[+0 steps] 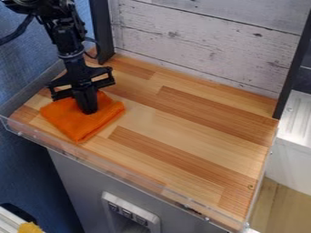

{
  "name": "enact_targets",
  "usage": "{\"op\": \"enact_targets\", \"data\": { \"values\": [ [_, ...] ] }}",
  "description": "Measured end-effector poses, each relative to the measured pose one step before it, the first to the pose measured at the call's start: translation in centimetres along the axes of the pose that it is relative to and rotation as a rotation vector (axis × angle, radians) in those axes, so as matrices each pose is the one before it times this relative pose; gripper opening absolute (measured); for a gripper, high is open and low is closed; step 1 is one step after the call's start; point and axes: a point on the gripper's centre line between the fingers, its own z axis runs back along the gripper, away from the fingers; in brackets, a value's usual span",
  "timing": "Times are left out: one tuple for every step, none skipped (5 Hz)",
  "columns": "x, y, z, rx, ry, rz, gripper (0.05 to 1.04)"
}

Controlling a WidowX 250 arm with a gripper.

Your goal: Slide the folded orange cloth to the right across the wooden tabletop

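- One orange cloth point(76, 125) lies on the wood-plank countertop point(182, 118), towards its left end, with one corner pointing at the clear front lip point(139, 182) and close to it.
- The black two-finger gripper point(90, 110) hangs down over the cloth, its tip set against the fabric right of the cloth's middle as the view shows it.
- Whether the jaws are open or closed I cannot tell; nor can I tell if any fabric is pinched between them or merely pressed from above.
- The cloth looks folded over: layered edges show along its lower right side, and it makes a rough, slightly rumpled four-sided pad rather than a single spread sheet.
- As for progress, I judge that contact with the cloth is made and that some folding is in place, though how many layers there are is unclear.
- The cloth rests low on the wood, with no part plainly raised, so any lifting or shifting of it would be left to do, as would letting go and drawing the gripper clear.
- Behind the countertop stands a whitewashed plank backboard point(200, 43), between two dark uprights, well apart from the cloth.
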Motion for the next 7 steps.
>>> {"op": "enact_targets", "data": {
  "values": [
    [-0.540, -0.730, -0.130, 0.0017, -0.0144, -0.1184, 0.059],
    [-0.460, -1.203, -0.084, 0.0052, -0.0202, -0.1352, 0.059],
    [-1.002, -1.560, -0.055, 0.0117, -0.0062, -0.1546, 0.059],
    [-0.554, -1.589, 0.025, 0.0156, 0.0027, -0.1305, 0.059],
    [-0.218, -1.366, -0.048, 0.0137, 0.0067, -0.0977, 0.059],
    [0.219, -1.551, 0.155, 0.0109, 0.0014, -0.0866, 0.059],
    [0.418, -0.525, -0.082, 0.0021, 0.0105, -0.0460, 0.059]
  ]
}}
